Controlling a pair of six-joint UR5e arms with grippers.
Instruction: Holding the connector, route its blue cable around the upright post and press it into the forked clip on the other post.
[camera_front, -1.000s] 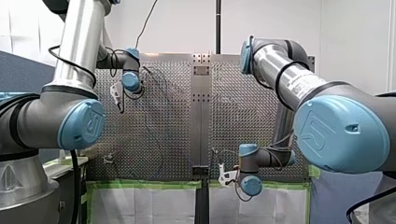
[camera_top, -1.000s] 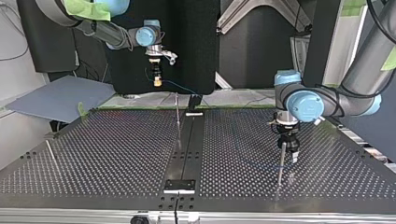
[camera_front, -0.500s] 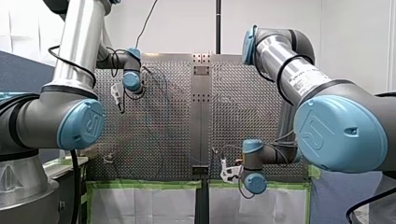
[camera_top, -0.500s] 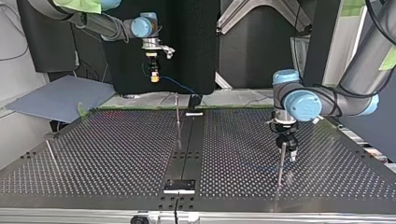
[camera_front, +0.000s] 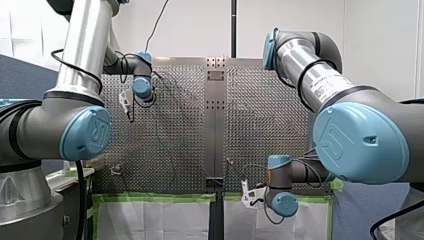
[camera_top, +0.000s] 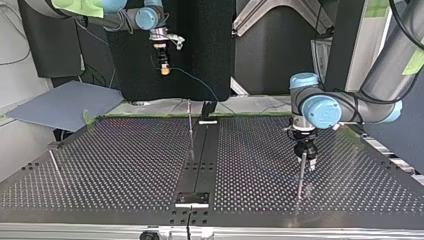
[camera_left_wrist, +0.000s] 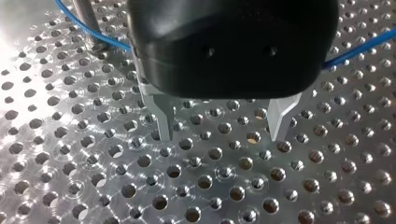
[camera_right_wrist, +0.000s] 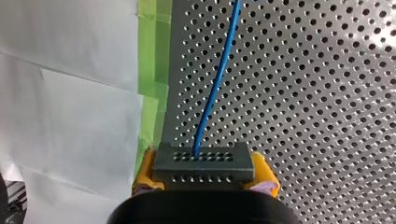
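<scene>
Since 1 second ago, my right claw (camera_top: 164, 70) has risen and drifted toward the top view's left, and the blue cable (camera_right_wrist: 218, 79) now slopes down from it toward the table (camera_top: 125, 165). Its yellow pads (camera_right_wrist: 144, 173) are clamped on the dark connector (camera_right_wrist: 203, 163), above the table's edge beside the green tape (camera_right_wrist: 154, 56). My left claw (camera_left_wrist: 222, 128) hovers low over the perforated table, its 2 metal fingers (camera_left_wrist: 163, 116) spread wide with nothing between them. Behind it the cable bends past the foot of an upright post (camera_left_wrist: 86, 18).
</scene>
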